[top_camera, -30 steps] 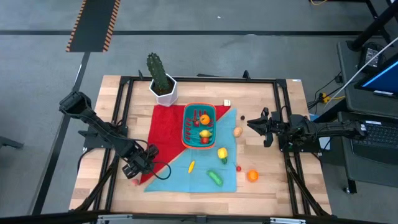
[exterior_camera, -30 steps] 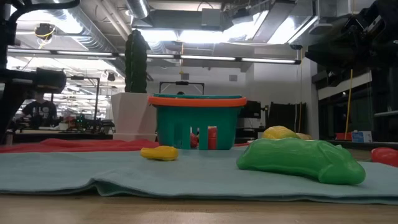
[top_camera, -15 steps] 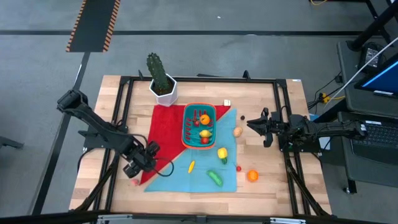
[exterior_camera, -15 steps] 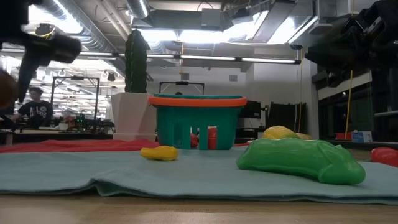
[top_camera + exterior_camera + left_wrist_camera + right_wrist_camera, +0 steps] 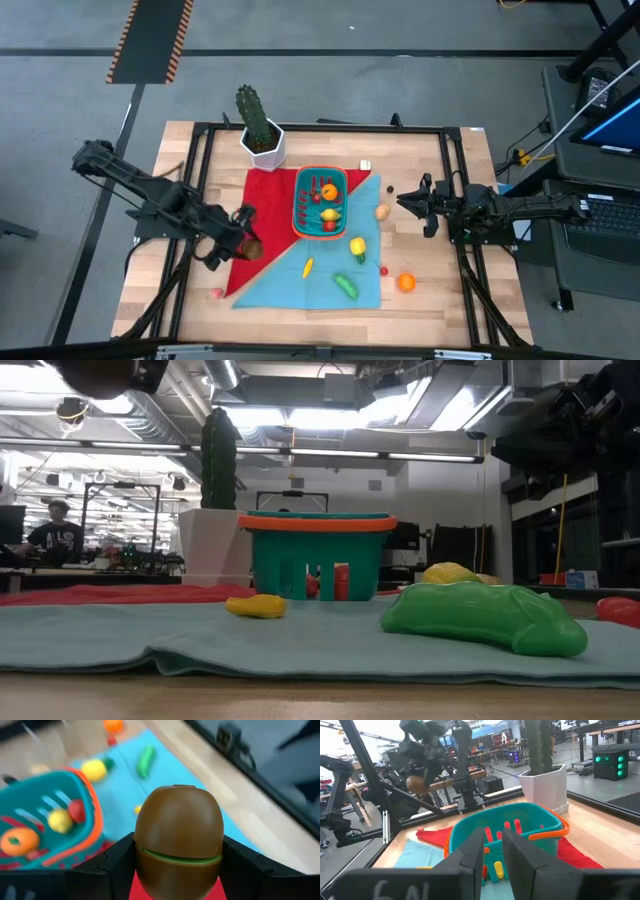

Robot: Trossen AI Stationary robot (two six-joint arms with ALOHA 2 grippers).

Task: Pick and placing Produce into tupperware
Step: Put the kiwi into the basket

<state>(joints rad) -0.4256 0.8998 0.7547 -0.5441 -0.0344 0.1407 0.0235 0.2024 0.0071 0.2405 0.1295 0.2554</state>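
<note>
Above red cloth (image 5: 262,205), left tool (image 5: 246,246) raised, gripping brown produce (image 5: 179,840)

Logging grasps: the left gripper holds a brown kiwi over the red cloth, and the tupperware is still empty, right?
Not empty. The high view shows the tupperware already holding several produce pieces. The left gripper does hold the brown kiwi over the red cloth.
</note>
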